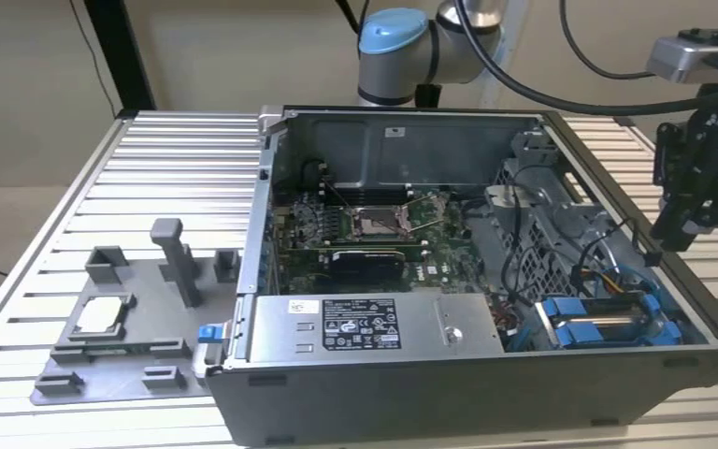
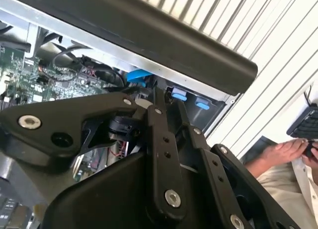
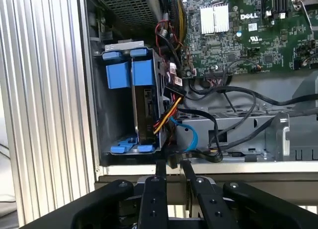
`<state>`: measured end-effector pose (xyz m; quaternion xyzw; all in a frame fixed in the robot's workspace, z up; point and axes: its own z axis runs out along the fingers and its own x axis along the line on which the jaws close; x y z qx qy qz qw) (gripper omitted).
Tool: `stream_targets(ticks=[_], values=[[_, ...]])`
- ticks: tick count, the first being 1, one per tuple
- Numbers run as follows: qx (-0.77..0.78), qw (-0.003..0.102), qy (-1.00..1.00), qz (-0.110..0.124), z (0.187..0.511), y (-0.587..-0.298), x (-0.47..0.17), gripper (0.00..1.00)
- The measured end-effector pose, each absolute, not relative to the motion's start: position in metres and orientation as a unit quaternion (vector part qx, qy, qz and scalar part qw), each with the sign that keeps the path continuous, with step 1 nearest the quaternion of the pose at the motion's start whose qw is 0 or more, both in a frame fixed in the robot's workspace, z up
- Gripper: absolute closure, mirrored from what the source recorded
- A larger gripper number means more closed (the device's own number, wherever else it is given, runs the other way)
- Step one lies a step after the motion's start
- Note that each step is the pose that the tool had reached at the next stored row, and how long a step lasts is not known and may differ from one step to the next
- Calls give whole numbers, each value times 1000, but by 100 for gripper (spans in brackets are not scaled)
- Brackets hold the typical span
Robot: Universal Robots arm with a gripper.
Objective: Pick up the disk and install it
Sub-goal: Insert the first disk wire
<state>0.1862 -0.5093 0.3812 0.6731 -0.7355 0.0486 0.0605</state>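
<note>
Gripper (image 3: 171,170) hangs empty over the computer case's (image 1: 484,393) rim with fingers pressed nearly together, just beside the disk (image 3: 144,107) sitting in its blue frame inside the corner drive bay.

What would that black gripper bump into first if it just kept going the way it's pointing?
Probably the computer case's side rim: the gripper points right at it in the first wrist view, with black cables beyond. Depth is unclear.
</note>
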Motion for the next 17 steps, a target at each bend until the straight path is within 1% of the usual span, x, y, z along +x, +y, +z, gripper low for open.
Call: stream_targets(ticks=[17], values=[[672,69,-735,57,377,-506,177,0]])
